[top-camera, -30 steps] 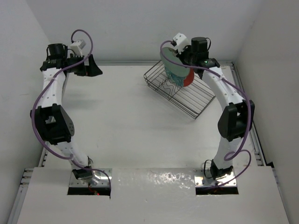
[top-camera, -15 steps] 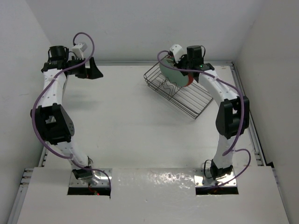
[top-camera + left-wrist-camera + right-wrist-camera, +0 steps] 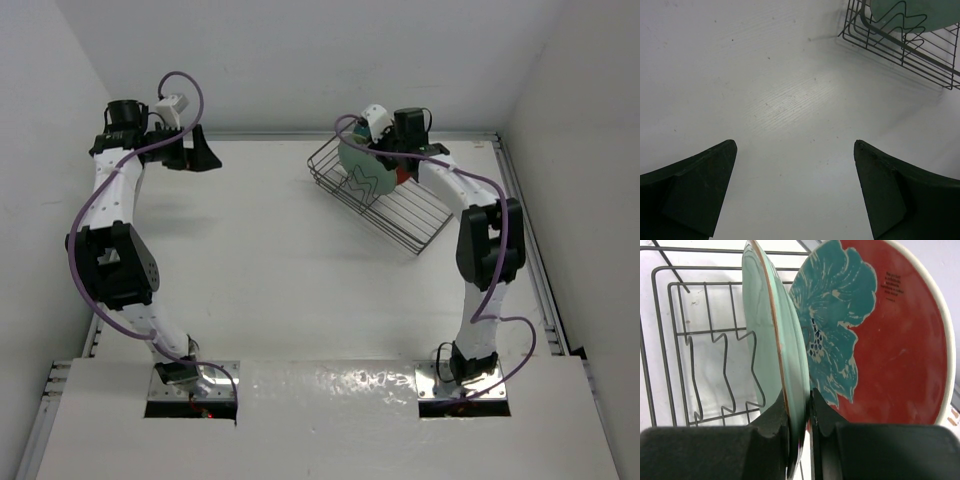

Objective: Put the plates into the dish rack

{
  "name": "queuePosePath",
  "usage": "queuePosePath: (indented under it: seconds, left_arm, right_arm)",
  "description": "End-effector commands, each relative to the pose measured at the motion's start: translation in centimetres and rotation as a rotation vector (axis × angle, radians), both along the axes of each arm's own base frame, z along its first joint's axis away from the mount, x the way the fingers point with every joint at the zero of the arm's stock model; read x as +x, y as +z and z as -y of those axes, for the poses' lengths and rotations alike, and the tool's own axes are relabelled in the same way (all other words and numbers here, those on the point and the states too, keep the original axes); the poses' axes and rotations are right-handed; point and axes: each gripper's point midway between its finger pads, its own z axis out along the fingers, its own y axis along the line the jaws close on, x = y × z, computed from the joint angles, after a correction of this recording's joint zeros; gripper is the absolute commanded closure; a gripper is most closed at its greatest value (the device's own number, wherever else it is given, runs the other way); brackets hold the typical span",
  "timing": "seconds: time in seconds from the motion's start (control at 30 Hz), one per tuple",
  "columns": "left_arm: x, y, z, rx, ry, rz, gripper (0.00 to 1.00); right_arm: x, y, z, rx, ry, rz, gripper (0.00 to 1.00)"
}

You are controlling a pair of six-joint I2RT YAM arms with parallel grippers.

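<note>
White worktop point(image 3: 260, 260) carries the rack point(image 3: 405, 215) at the back, right of centre. Right fingers point(image 3: 772, 432) pinch the mint plate point(image 3: 765, 340) by its rim, upright and edge-on, just beside the red plate point(image 3: 890, 350) over the rack; its slot seems straight below. Left fingers point(image 3: 695, 185) spread, well apart.

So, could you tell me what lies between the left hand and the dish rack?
Only bare white table lies between left hand and dish rack, as the left wrist view shows.

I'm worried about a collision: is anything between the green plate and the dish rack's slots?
Nothing visible blocks it. The right end effector holds the green plate at an open stretch of the dish rack; the red plate stands close beside it.
</note>
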Motion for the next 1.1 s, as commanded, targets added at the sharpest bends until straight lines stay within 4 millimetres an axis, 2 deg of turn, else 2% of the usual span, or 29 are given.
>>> queuePosePath:
  seconds: [0.0,0.03,0.1,0.13,0.23,0.3,0.4,0.43,0.5,0.53,0.57,0.63,0.67,0.73,0.77,0.8,0.83,0.87,0.9,0.93,0.97,1.0,1.03,1.07]
  left_arm:
    - [-0.5,1.0,0.2,0.009,-0.018,0.037,0.0]
    - [-0.5,1.0,0.2,0.009,-0.018,0.037,0.0]
    - [-0.4,1.1,0.2,0.005,-0.018,0.037,0.0]
    - [-0.4,1.1,0.2,0.004,-0.019,0.038,0.0]
    - [-0.3,1.1,0.2,0.001,-0.021,0.037,0.0]
    - [-0.1,1.2,0.2,0.002,-0.021,0.042,0.0]
    - [0.0,1.3,0.2,0.001,-0.019,0.043,0.0]
    - [0.1,1.3,0.1,0.001,-0.019,0.045,0.0]
    - [0.1,1.3,0.1,0.002,-0.019,0.048,0.0]
    - [0.1,1.3,0.2,0.006,-0.019,0.049,0.0]
    - [0.1,1.2,0.2,0.006,-0.018,0.048,0.0]
    - [0.1,0.9,-0.1,0.014,-0.008,0.046,0.0]
    - [0.0,0.5,-0.1,0.013,0.0,0.033,0.0]
    - [0.3,-0.1,-0.6,0.026,0.03,0.024,0.0]
    - [0.4,-0.7,-0.7,0.032,0.044,0.015,0.0]
    - [0.5,-1.1,-1.0,0.038,0.057,0.008,0.0]
    - [0.6,-1.7,-1.1,0.036,0.068,-0.004,0.0]
    - [0.9,-2.1,-1.2,0.04,0.076,-0.003,0.0]
    - [1.1,-2.5,-1.4,0.041,0.088,-0.011,0.0]
    - [1.3,-3.0,-1.4,0.029,0.103,-0.028,0.0]
    - [1.8,-2.8,-1.5,0.025,0.113,-0.023,0.0]
    - [2.1,-3.0,-1.6,0.019,0.124,-0.029,0.0]
    - [2.7,-3.1,-1.8,0.01,0.143,-0.04,0.0]
    - [3.0,-3.2,-1.8,0.006,0.153,-0.044,0.0]
  right_arm:
    - [1.8,5.6,-0.4,0.062,-0.02,0.175,0.82]
    - [1.7,5.6,-0.5,0.063,-0.019,0.173,0.68]
    - [1.6,5.7,-0.3,0.061,-0.023,0.173,0.6]
    - [1.5,6.3,-0.3,0.064,-0.023,0.184,0.51]
    - [1.2,8.2,0.0,0.059,-0.026,0.218,0.38]
    - [1.0,9.5,0.3,0.05,-0.03,0.246,0.32]
    - [0.5,12.8,1.0,0.046,-0.053,0.301,0.24]
    - [0.0,14.7,1.3,0.051,-0.068,0.332,0.21]
    - [-1.0,16.5,1.9,0.076,-0.1,0.354,0.16]
    - [-1.6,17.3,2.4,0.082,-0.132,0.365,0.14]
    - [-3.2,18.5,3.1,0.112,-0.164,0.376,0.09]
    - [-5.0,18.8,4.7,0.14,-0.257,0.374,0.04]
    - [-7.1,18.1,6.8,0.178,-0.392,0.345,0.03]
    - [-9.4,16.7,9.3,0.198,-0.524,0.291,0.01]
    - [-12.1,14.7,11.4,0.213,-0.653,0.232,0.01]
    - [-13.5,13.7,12.5,0.218,-0.712,0.204,0.01]
    - [-15.8,10.0,14.2,0.175,-0.785,0.123,0.01]
    - [-17.8,10.1,15.3,0.202,-0.854,0.143,0.01]
    - [-19.2,9.2,16.1,0.2,-0.892,0.13,0.01]
    - [-21.5,5.8,17.4,0.156,-0.952,0.069,0.01]
    - [-22.8,4.8,18.1,0.188,-1.013,0.057,0.01]
    - [-24.3,5.0,19.1,0.209,-1.065,0.082,0.01]
    - [-26.3,2.5,20.1,0.203,-1.139,0.039,0.01]
    - [-27.3,1.8,20.6,0.205,-1.179,0.043,0.01]
